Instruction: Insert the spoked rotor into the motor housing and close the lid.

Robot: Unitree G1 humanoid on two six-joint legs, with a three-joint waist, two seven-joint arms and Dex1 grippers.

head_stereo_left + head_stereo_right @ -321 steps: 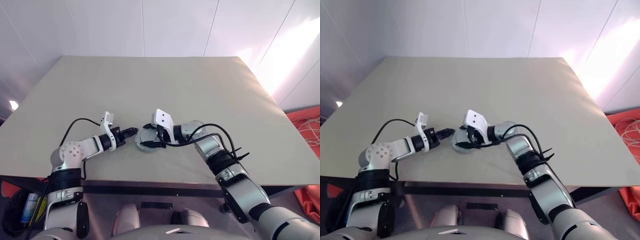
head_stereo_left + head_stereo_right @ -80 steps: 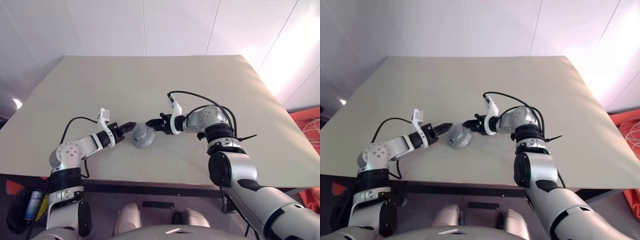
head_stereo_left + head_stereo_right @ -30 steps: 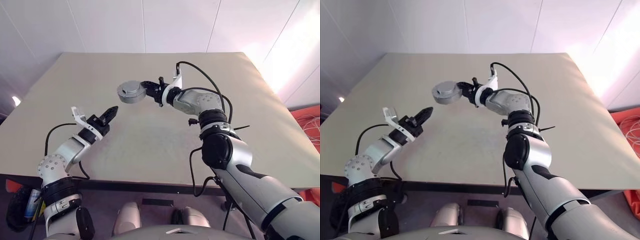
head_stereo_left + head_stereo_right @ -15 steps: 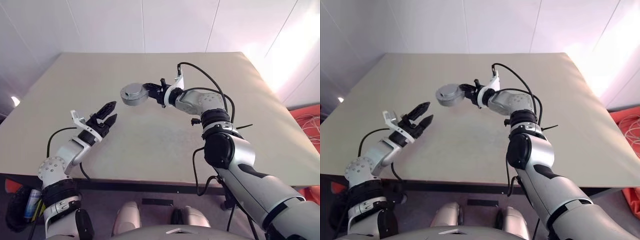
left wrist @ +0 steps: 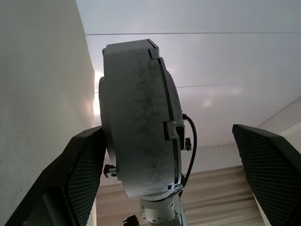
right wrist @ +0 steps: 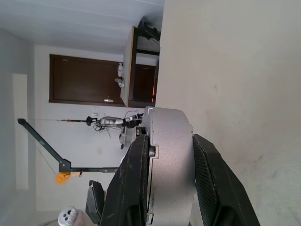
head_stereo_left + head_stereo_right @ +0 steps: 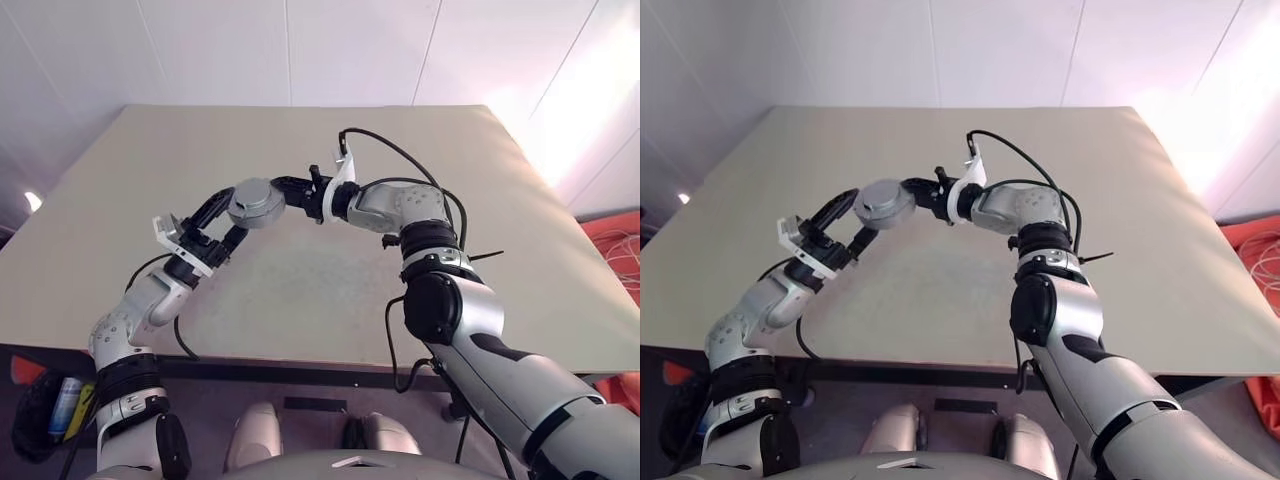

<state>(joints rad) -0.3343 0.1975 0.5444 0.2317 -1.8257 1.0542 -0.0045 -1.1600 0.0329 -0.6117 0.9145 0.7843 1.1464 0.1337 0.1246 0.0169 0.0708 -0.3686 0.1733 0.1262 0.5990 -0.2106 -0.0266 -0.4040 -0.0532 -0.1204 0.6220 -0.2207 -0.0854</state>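
One closed grey motor housing (image 7: 256,203), held aloft.
Right gripper (image 7: 283,190) pinches its three-o'clock edge; left gripper (image 7: 222,218), spread wide, straddles its nine-o'clock side, holding nothing.

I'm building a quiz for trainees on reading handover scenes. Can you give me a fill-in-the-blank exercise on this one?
1. The motor housing is held by the ____ pincer.
2. The left pincer stands ____, its fingers either side of the housing.
3. The housing's lid is ____.
4. The housing is held ____ the table.

Missing words: right; open; closed; above
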